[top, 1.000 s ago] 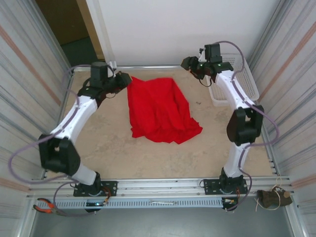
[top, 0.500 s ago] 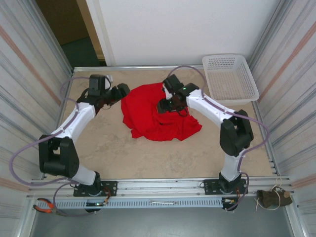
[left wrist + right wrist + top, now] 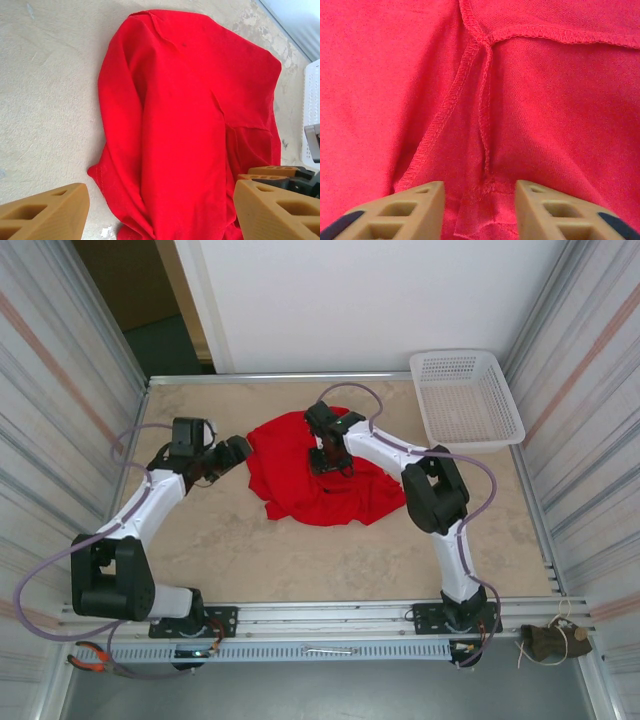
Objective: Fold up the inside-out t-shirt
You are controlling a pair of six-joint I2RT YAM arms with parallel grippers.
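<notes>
— Looking from above, where was the inside-out t-shirt point(image 3: 300, 485)?
— Crumpled on the table point(image 3: 200, 560) under the right gripper point(image 3: 328, 462); the left gripper point(image 3: 238, 448) hung beside it.
— Left wrist?
— Jaws spread wide, empty.
— Right wrist?
— Fingers point(image 3: 410, 210) straddled a seam point(image 3: 482, 125); whether they pinched it, I couldn't tell.

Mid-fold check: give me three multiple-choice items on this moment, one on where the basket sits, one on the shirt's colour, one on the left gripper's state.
1. Where is the white mesh basket? A) far-right corner of the table B) between the arm bases C) near-left corner
2. What colour is the t-shirt? A) blue B) red C) white
3. The left gripper is: A) shut on a sleeve B) shut on the basket rim C) open
Answers: A, top view shows it far right; B, it is red throughout; C, its fingers stand wide apart.
</notes>
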